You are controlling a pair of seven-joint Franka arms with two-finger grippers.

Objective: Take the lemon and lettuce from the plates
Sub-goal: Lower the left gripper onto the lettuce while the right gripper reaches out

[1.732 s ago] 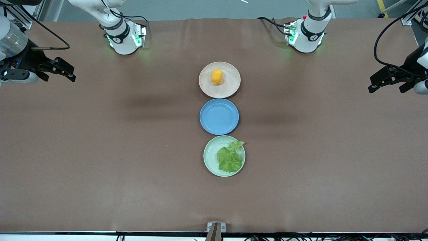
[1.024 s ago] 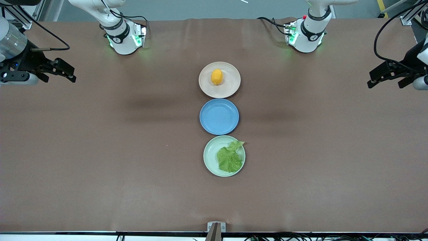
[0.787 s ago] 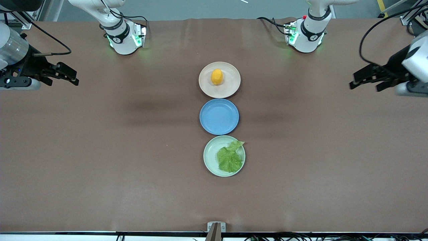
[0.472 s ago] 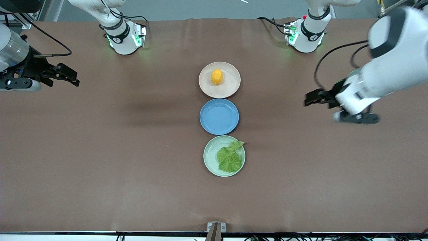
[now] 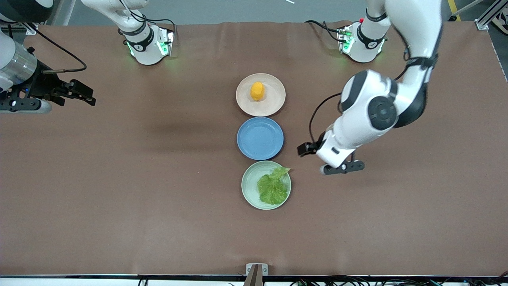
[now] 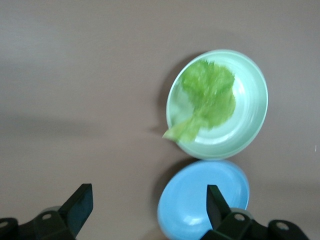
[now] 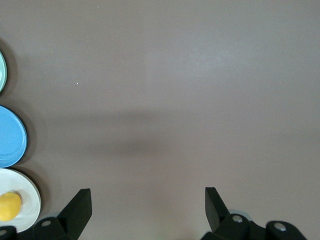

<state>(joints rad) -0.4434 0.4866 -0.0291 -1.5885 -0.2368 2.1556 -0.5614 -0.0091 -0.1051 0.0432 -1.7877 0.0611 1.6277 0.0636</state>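
Observation:
The lemon [image 5: 257,91] lies on the beige-pink plate [image 5: 278,100]. The lettuce [image 5: 273,186] lies on the mint green plate [image 5: 247,184], its stem tip over the rim. My left gripper [image 5: 306,149] is open and empty, up over the table beside the blue and mint plates, toward the left arm's end. Its wrist view [image 6: 148,202] shows the lettuce [image 6: 207,97] on the mint plate [image 6: 256,102]. My right gripper [image 5: 81,93] is open and empty over the right arm's end of the table. Its wrist view [image 7: 148,200] shows the lemon [image 7: 9,206].
A bare blue plate [image 5: 260,138] sits between the two task plates, all three in a row down the table's middle. It also shows in the left wrist view [image 6: 205,200] and the right wrist view [image 7: 10,135]. Brown table cover lies all around.
My left arm has swung in from the table's end to beside the blue and mint plates. My right gripper has shifted only slightly. The lemon and lettuce have not moved.

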